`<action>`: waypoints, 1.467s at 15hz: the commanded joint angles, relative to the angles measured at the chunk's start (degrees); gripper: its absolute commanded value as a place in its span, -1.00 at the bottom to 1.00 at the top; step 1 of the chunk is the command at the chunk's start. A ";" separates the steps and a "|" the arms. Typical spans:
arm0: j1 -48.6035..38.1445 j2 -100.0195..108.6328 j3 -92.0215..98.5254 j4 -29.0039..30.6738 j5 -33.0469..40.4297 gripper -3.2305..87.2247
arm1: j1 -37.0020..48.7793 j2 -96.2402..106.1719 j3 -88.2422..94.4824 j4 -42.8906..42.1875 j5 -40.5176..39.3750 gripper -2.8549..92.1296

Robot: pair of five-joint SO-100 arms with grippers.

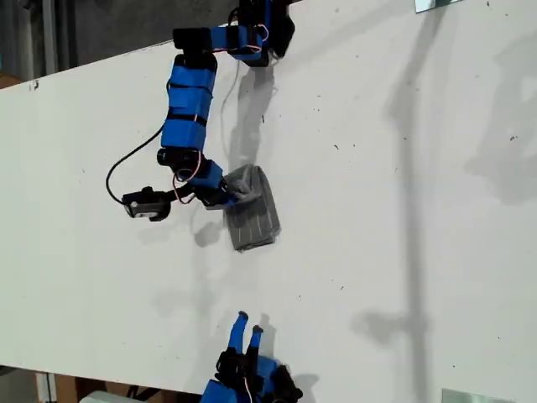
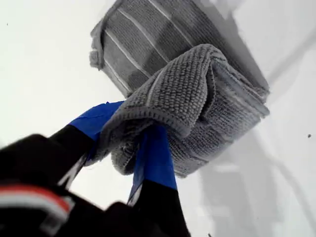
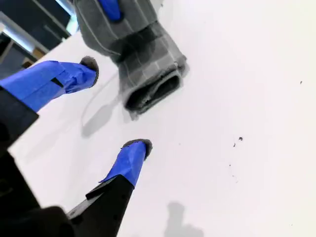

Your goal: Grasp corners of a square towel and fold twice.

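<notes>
Clamped on a bunched fold of the towel (image 2: 197, 94), my first gripper (image 2: 136, 148) has its blue-taped jaws pinching soft looped terry between them; in the first wrist view the cloth edge drapes over both fingers, thick and nubby, with thin white stripes running along the flatter part behind. In the exterior view we see that same gripper (image 1: 228, 195) just left of centre, in the upper half of the frame, at the upper left end of the towel (image 1: 252, 214), with its blue segmented arm (image 1: 189, 105) reaching down from the top edge and a black cable looping off to the exterior view's left.

We read the towel as a compact grey bundle, already folded into a small thick rectangle (layers visibly stacked), lying on the table (image 1: 403, 210), which is flat, matte white and lightly speckled with dark marks. Its upper end is lifted and rumpled at the grip; the rest lies flat. The second wrist view shows the bundle's open end (image 3: 150, 94) as a rolled, tube-like mouth of doubled fabric.

My second gripper (image 3: 116, 111) stands spread wide and holds nothing, two blue fingers with dark rounded tips, well apart from the towel. In the exterior view it (image 1: 248, 326) sits at bottom centre, pointing up toward the bundle.
</notes>
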 commanded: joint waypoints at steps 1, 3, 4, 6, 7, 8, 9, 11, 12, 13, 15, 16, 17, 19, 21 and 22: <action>0.53 0.44 0.09 0.44 0.26 -0.32 | -2.29 -0.35 -4.48 -5.80 -3.08 -0.94; 0.53 0.62 0.18 0.44 0.26 -0.32 | -2.81 -0.53 -4.31 -7.03 -2.20 -0.58; 0.62 0.62 0.18 0.44 0.26 -0.32 | -2.81 0.26 -4.31 -7.12 -2.11 -0.40; 0.62 0.70 0.18 0.44 0.44 -0.32 | -1.76 6.33 -4.04 -6.59 -3.52 -0.26; 0.62 0.97 0.18 0.44 0.44 -0.32 | -0.35 12.30 -2.72 -6.06 -4.13 -0.25; 0.70 1.05 0.18 0.53 0.44 -0.32 | 2.02 17.93 -2.64 -3.25 -4.22 -0.23; 0.70 1.14 0.18 0.53 0.44 -0.32 | 4.83 24.52 -1.05 -0.18 -4.48 -0.22; 0.97 1.76 0.26 0.62 0.53 -0.32 | 8.35 44.74 18.72 -0.70 -2.64 -0.22; 1.14 2.20 0.44 0.62 0.53 -0.32 | 7.65 55.02 34.72 -4.57 0.62 -0.22; 1.14 2.46 0.62 0.44 0.62 -0.32 | 5.36 62.75 49.22 -8.70 5.01 -0.23; 2.81 3.34 3.78 -2.37 -0.35 -0.31 | -2.11 74.62 73.92 -21.01 15.64 -0.24; 3.87 3.78 8.44 -6.24 -0.44 -0.31 | -6.33 78.75 84.29 -27.95 21.53 -0.24; 4.48 5.45 12.39 -7.91 -0.62 -0.31 | -10.20 79.89 91.67 -34.37 26.89 -0.24; 3.96 7.38 16.00 -7.29 1.58 -0.32 | -15.12 71.54 94.04 -38.23 32.96 -0.23; -0.35 7.29 17.58 -7.56 7.29 -0.35 | -18.19 63.19 93.96 -38.06 37.62 -0.24; -0.53 7.29 18.72 -9.05 9.32 -0.35 | -19.42 60.12 94.92 -38.14 40.17 -0.25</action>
